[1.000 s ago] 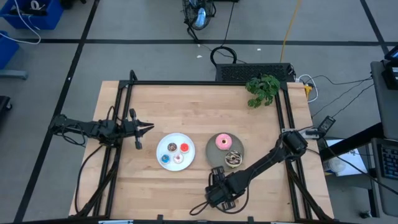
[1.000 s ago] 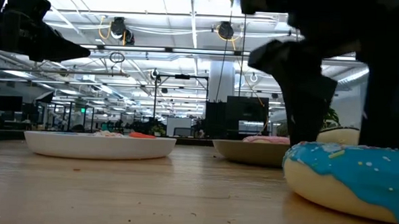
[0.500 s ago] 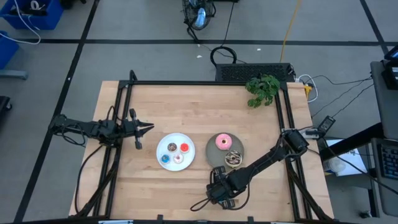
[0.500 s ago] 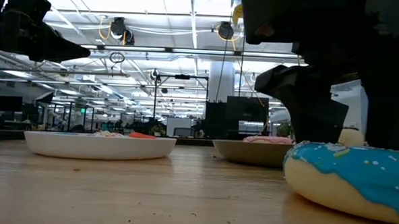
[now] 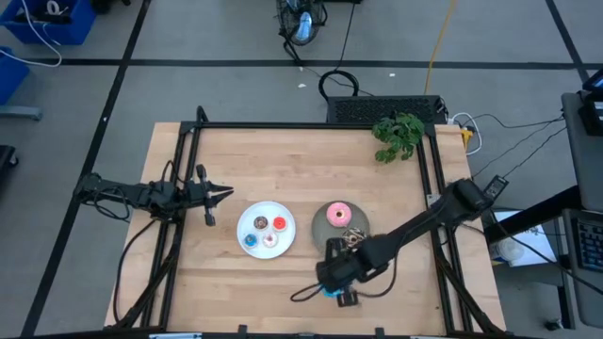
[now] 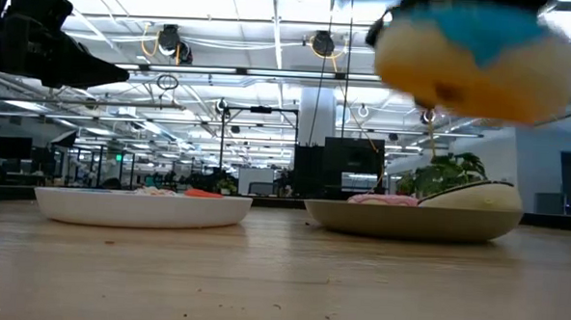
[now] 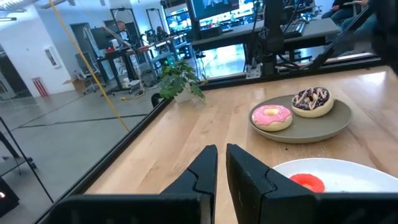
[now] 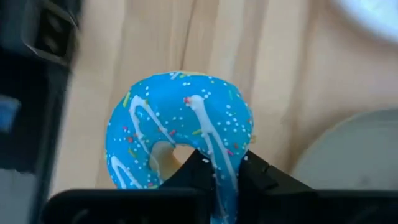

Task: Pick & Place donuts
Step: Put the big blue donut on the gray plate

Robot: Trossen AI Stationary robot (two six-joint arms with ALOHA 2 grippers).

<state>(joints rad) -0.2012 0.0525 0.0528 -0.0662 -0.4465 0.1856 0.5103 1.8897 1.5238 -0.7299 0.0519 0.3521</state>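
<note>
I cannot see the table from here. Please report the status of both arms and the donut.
Right gripper shut on blue sprinkled donut, lifted off the table. Left gripper shut, empty, beside white plate. Grey plate near, nothing blocking.

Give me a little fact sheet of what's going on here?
Right pincer: shut on the blue sprinkled donut, lifted off the table
Left pincer: shut, empty, waiting at the table's left
Grey plate: pink donut and chocolate donut
White plate: four tiny donuts
Also there: potted plant at the far right corner
</note>
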